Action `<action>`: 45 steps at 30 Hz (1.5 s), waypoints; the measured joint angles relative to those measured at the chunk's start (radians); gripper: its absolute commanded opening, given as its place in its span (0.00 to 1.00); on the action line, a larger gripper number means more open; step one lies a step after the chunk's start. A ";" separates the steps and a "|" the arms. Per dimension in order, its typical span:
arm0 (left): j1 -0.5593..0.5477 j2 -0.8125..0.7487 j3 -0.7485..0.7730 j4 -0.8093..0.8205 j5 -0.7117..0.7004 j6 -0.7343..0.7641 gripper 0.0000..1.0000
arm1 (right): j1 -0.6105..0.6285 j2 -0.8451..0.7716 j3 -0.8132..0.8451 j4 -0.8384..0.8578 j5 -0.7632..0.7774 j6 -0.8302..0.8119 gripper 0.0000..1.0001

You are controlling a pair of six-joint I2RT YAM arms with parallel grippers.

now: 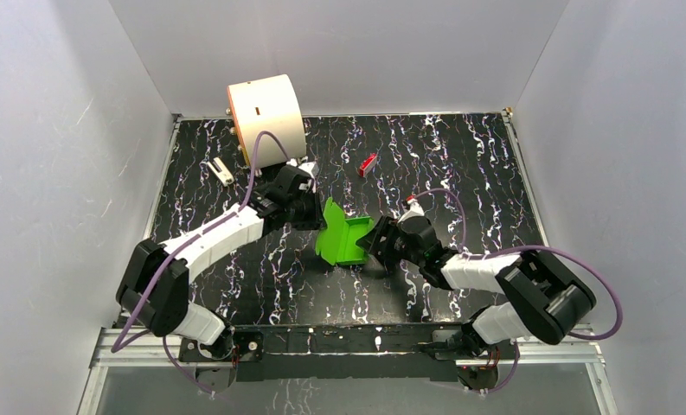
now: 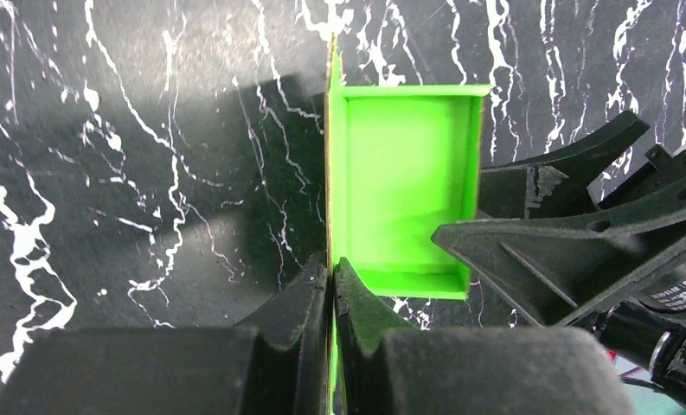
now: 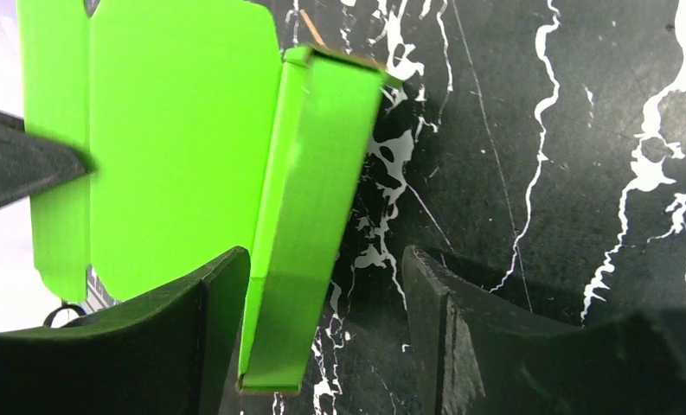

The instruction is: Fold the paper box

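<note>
Top view: paper box [image 1: 343,238] is mid-table [image 1: 460,156], half-formed, with one flap standing up on its left side. It sits between the two arms. Left gripper [image 1: 311,212] is at the box's left edge, right gripper [image 1: 375,242] at its right edge. Cream cylinder [image 1: 266,117] is at the far left of the table, tilted. No opening shows, so can't tell the contents. Red block [image 1: 368,164] lies apart, beyond the box. Small pale object [image 1: 221,171] is just left of the cylinder.

Left wrist: left fingers [image 2: 300,303] are clenched on the upright green flap, pads tight with only card between them. Right of the flap the box is an open shallow tray with low walls. Inside is only bare green card. The right gripper's black fingers reach the tray's right wall, and one overlaps the lower right corner.

Right wrist: jaws spread wide, not gripping. One side wall of the box stands between the fingers. It lies against the finger [image 3: 222,328] on the picture's left, with a clear gap to the other finger [image 3: 443,337]. The broad flap stands behind that wall. A tip of the left gripper shows on it at the picture's left edge.
</note>
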 measured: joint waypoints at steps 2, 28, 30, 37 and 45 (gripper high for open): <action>-0.001 0.008 0.034 -0.019 0.002 0.032 0.03 | 0.000 -0.029 0.000 -0.014 0.000 -0.024 0.77; -0.119 0.374 0.606 -0.467 0.166 0.921 0.06 | -0.014 -0.638 0.093 -0.401 0.047 -0.760 0.99; -0.119 0.394 0.627 -0.492 0.173 0.973 0.08 | -0.014 -0.637 0.092 -0.412 0.035 -0.790 0.99; -0.146 0.418 0.642 -0.513 0.130 1.065 0.32 | -0.014 -0.569 0.068 -0.408 0.019 -0.851 0.98; -0.179 0.309 0.533 -0.439 0.009 1.010 0.49 | -0.026 -0.474 0.066 -0.400 -0.037 -0.954 0.92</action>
